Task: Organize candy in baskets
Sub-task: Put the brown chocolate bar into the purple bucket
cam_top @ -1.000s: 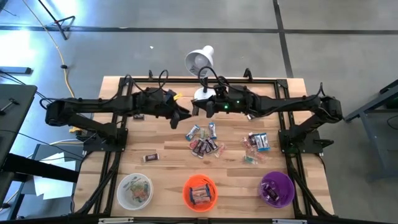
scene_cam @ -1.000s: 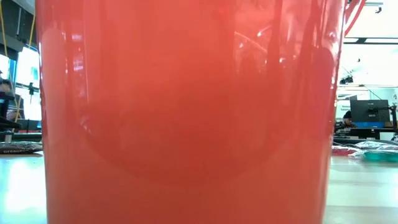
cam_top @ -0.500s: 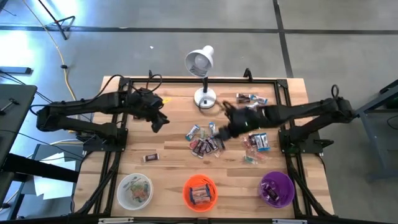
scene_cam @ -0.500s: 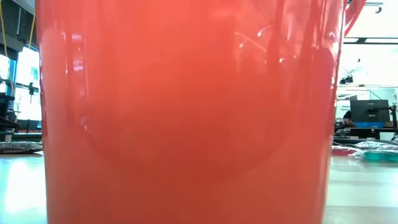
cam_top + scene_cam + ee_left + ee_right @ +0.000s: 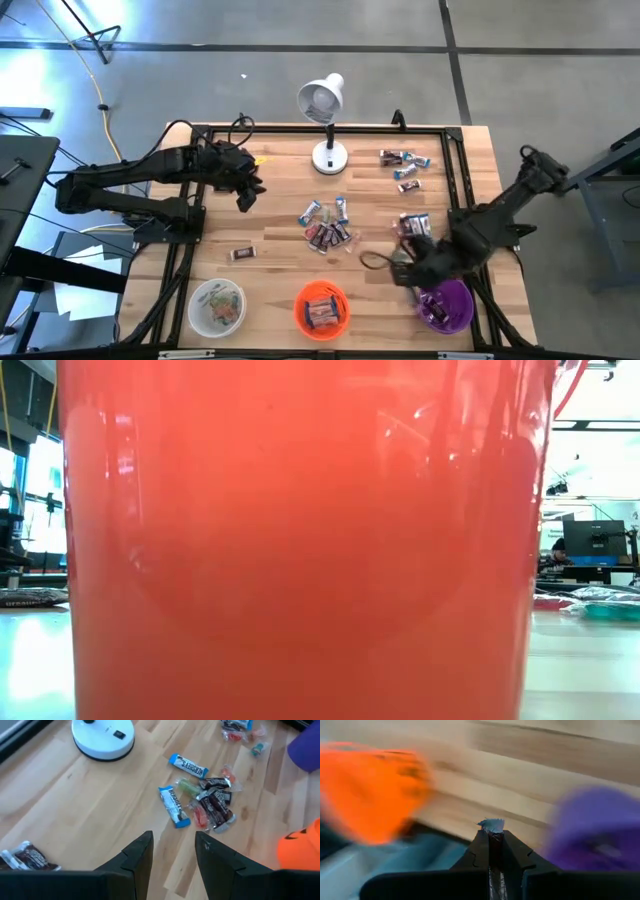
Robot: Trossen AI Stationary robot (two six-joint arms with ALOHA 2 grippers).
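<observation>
The wooden table (image 5: 280,215) carries both dark arms. The left arm reaches in well above the table, its left gripper (image 5: 173,846) spread and empty, a central candy pile (image 5: 210,805) just ahead of its fingers. The right arm bends down by the purple basket (image 5: 447,305); the right gripper (image 5: 491,832) pinches a blue-wrapped candy (image 5: 491,824). The orange basket (image 5: 321,307) and white basket (image 5: 217,305) both hold candy. One blue wrapper (image 5: 188,766) reads HERSHEY'S.

Left gripper (image 5: 172,847) parted (empty), arm outstretched, right gripper (image 5: 491,832) clamped, arm bent inward.
</observation>
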